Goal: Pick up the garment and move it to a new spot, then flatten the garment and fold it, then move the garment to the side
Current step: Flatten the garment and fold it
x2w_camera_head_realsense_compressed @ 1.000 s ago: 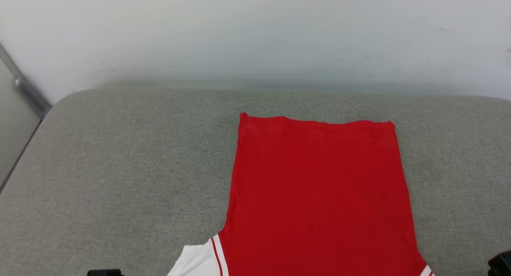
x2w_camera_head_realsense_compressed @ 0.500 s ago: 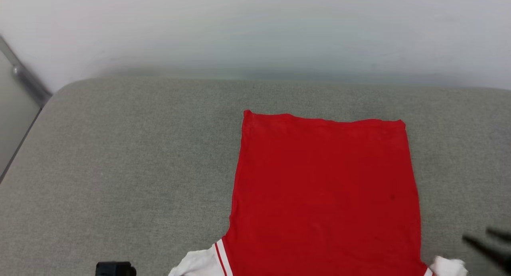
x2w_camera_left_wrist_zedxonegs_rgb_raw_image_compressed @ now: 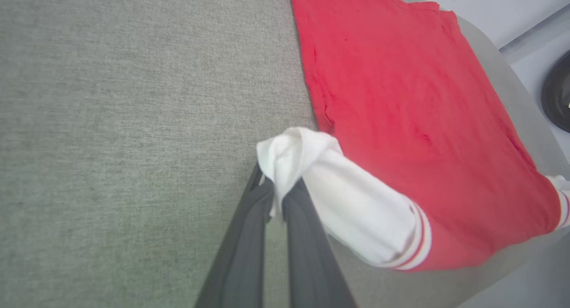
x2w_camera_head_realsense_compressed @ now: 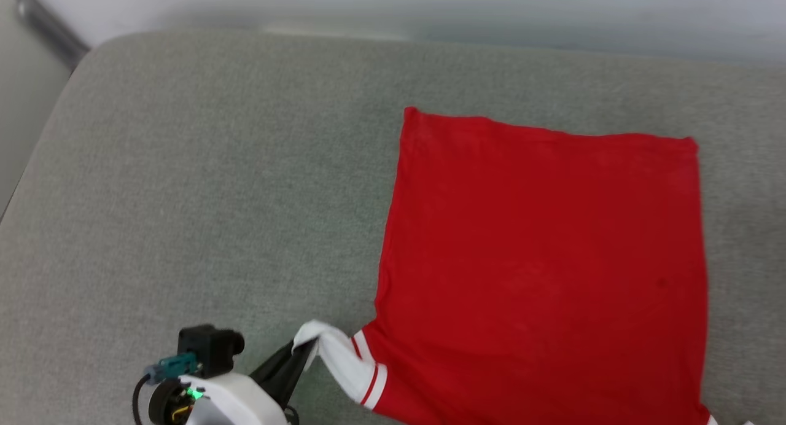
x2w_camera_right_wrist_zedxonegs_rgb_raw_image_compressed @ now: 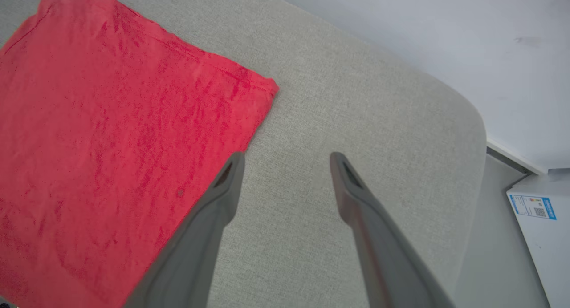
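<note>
A big grey cushion [x2w_camera_head_realsense_compressed: 202, 185] lies under both pincers. The shirt [x2w_camera_head_realsense_compressed: 540, 259] rests on it, spread out with a plain red side up. It lies ahead of the left pincer [x2w_camera_left_wrist_zedxonegs_rgb_raw_image_compressed: 274, 196] and off to that pincer's right. Its red part looks mostly flat, with a few small creases along the edge nearest that pincer. The white sleeve [x2w_camera_left_wrist_zedxonegs_rgb_raw_image_compressed: 352, 201] is not flat. It runs from the red part to the left pincer's tips and sits bunched up over them. The left pincer is clenched on the end of that sleeve, with the cloth pinched between its two dark fingers. The right pincer [x2w_camera_right_wrist_zedxonegs_rgb_raw_image_compressed: 287, 161] is spread wide and grips nothing. It hangs over bare cushion, and the shirt's side edge is just beside its left finger. I think the step now is to flatten the shirt, starting with this sleeve. To do it well, the left pincer should stay low and pull the sleeve slowly sideways, away from the red part. It should stop as soon as the sleeve is straight. A hard tug could drag the whole shirt and make new creases. The right pincer could hold the far side down.
</note>
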